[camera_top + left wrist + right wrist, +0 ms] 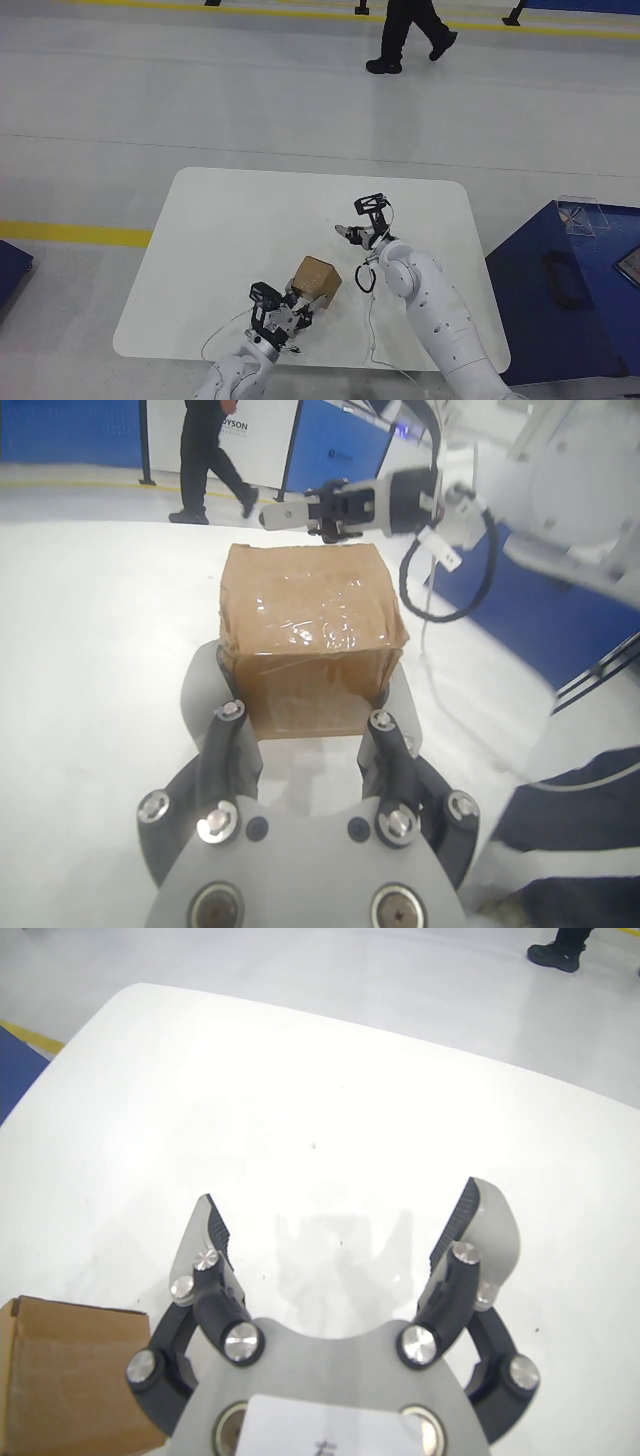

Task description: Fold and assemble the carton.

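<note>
The carton (310,610) sat with its near end pinched between the left gripper's (305,672) fingers. The right gripper (344,1193) hung spread and empty, with the carton outside one finger. A light, level squeeze would likely spare the walls while the right presses the top.

left hand (306,695) clamps taped carton (307,600) on white table (90,625); right hand (290,516) just beyond carton.
</note>
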Controlling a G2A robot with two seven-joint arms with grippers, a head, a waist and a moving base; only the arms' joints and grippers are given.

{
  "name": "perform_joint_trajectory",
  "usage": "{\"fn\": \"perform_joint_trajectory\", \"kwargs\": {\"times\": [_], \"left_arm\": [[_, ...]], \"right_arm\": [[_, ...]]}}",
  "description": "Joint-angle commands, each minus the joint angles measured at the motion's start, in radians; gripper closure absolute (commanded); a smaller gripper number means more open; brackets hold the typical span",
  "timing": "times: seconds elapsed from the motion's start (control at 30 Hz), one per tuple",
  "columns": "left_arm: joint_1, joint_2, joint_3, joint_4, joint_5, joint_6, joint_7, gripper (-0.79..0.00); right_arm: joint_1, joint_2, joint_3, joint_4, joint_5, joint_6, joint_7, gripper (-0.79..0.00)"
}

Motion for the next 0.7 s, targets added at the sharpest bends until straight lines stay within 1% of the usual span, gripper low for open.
{"fn": "perform_joint_trajectory", "kwargs": {"times": [0.0,0.07,0.13,0.17,0.2,0.23,0.33,0.43,0.47,0.57,0.6,0.63,0.67], "left_arm": [[0.016,-0.005,-0.006,-0.02,-0.278,-0.028,-0.147,0.0],[0.016,-0.006,-0.019,-0.035,-0.513,-0.019,-0.326,0.0],[0.009,-0.004,-0.037,-0.039,-0.694,0.03,-0.492,0.0],[-0.001,-0.001,-0.047,-0.038,-0.759,0.063,-0.57,-0.225],[-0.008,0.002,-0.06,-0.036,-0.801,0.089,-0.622,-0.61],[-0.012,0.004,-0.074,-0.032,-0.829,0.126,-0.648,-0.785],[-0.008,0.012,-0.089,-0.05,-0.828,0.162,-0.682,-0.785],[0.016,0.02,-0.112,-0.083,-0.785,0.255,-0.648,-0.785],[0.025,0.022,-0.118,-0.105,-0.764,0.299,-0.634,-0.785],[0.071,0.035,-0.141,-0.196,-0.688,0.341,-0.634,-0.785],[0.092,0.04,-0.155,-0.235,-0.651,0.347,-0.613,-0.785],[0.115,0.045,-0.172,-0.284,-0.593,0.341,-0.56,-0.785],[0.146,0.048,-0.188,-0.334,-0.536,0.335,-0.473,-0.785]], "right_arm": [[-0.02,0.006,0.016,-0.034,0.004,-0.011,0.019,-0.785],[-0.04,0.01,0.023,-0.06,0.001,-0.012,0.034,-0.785],[-0.054,0.01,0.017,-0.08,-0.002,-0.008,0.045,-0.785],[-0.058,0.011,0.013,-0.086,-0.002,-0.01,0.05,-0.785],[-0.058,0.011,0.013,-0.086,-0.002,-0.01,0.05,-0.785],[-0.058,0.011,0.013,-0.086,-0.002,-0.01,0.05,-0.785],[-0.058,0.011,0.013,-0.086,-0.002,-0.01,0.05,-0.785],[-0.058,0.011,0.013,-0.086,-0.002,-0.01,0.05,-0.785],[-0.058,0.011,0.013,-0.086,-0.002,-0.01,0.05,-0.785],[-0.058,0.011,0.013,-0.086,-0.002,-0.01,0.05,-0.785],[-0.058,0.011,0.013,-0.086,-0.002,-0.01,0.05,-0.785],[-0.058,0.011,0.013,-0.086,-0.002,-0.01,0.05,-0.785],[-0.058,0.011,0.013,-0.086,-0.002,-0.01,0.05,-0.785]]}}
